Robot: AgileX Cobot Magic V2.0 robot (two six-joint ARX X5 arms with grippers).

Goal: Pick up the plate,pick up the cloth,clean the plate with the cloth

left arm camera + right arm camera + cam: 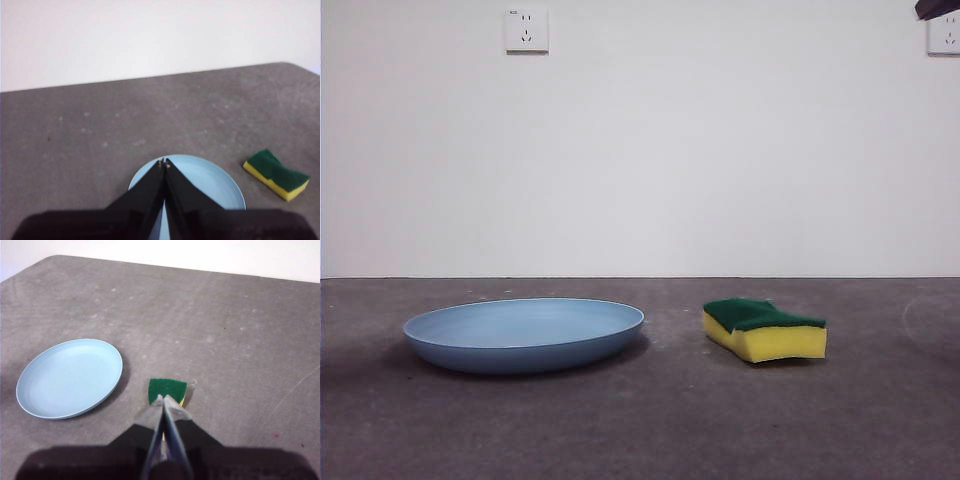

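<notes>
nothing is done yet: the plate (524, 334) and sponge (765, 329) lie apart mid-counter (650, 430), untouched. the left tool (164, 163) above the plate and right tool (163, 399) above the sponge are both pinched closed, empty.

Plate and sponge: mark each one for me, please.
plate (524, 335), front view, on its blue inner surface.
sponge (765, 322), front view, on its green scouring top.
</notes>
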